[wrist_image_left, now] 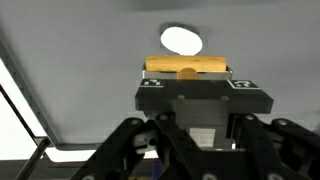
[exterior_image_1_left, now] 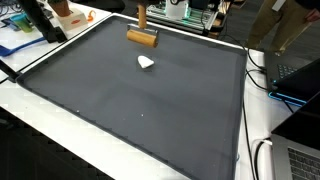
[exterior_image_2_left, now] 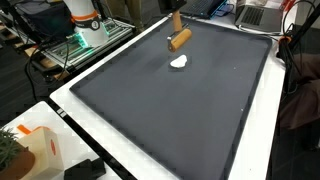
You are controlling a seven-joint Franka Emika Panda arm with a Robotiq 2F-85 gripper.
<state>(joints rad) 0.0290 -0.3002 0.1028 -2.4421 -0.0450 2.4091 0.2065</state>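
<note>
A wooden T-shaped tool hangs handle-up over the far end of the dark mat (exterior_image_1_left: 150, 120) (exterior_image_2_left: 180, 120). Both exterior views show its head (exterior_image_1_left: 142, 38) (exterior_image_2_left: 179, 41) low over the mat and its handle (exterior_image_1_left: 142, 14) (exterior_image_2_left: 177, 20) running up to the top of the picture. My gripper (wrist_image_left: 188, 80) is out of frame above it in the first. In the wrist view the black gripper body hides the fingers, and the wooden head (wrist_image_left: 187, 67) lies just beyond it, so the gripper seems shut on the handle. A small white lump (exterior_image_1_left: 146, 63) (exterior_image_2_left: 180, 62) (wrist_image_left: 181, 40) lies on the mat just past the head, apart from it.
The mat lies on a white table (exterior_image_1_left: 60, 125). A cream box (exterior_image_2_left: 42, 150) and a plant (exterior_image_2_left: 8, 150) stand at one corner. A laptop (exterior_image_1_left: 305, 160) and cables (exterior_image_1_left: 265, 150) lie beside the mat. The robot base (exterior_image_2_left: 85, 20) and a wire rack (exterior_image_2_left: 70, 50) stand behind.
</note>
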